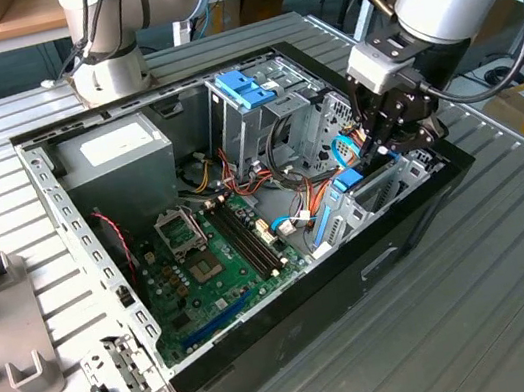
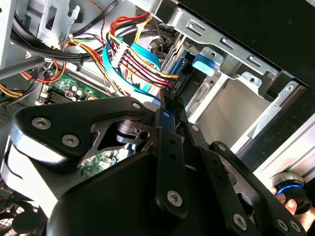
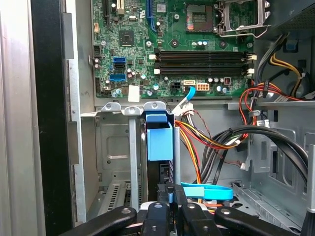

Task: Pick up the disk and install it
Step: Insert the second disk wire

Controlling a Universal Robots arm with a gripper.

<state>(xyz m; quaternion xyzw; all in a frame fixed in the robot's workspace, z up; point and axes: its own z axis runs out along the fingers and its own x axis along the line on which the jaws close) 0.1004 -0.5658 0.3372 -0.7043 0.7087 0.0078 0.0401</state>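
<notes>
The disk (image 1: 349,181) stands on edge inside the drive bay at the front corner of the open computer case (image 1: 296,332), on the exterior view's right. Its blue carrier frame (image 3: 160,140) sits between the bay's metal rails, and a blue end tab (image 2: 204,64) rests at the bay's rim. My gripper (image 1: 388,148) reaches down into the case right at the disk's near end. In both wrist views its fingers (image 3: 171,189) are drawn together, with the tips (image 2: 170,101) against the disk's dark end beside a black cable plug. I cannot tell whether they pinch anything.
Red, yellow and black wires and a flat blue cable (image 3: 206,191) crowd the space beside the bay. The motherboard (image 1: 212,256), a grey power-supply box (image 1: 118,155) and a drive cage with a blue handle (image 1: 245,87) fill the case. A grey fixture (image 1: 2,333) lies on the table.
</notes>
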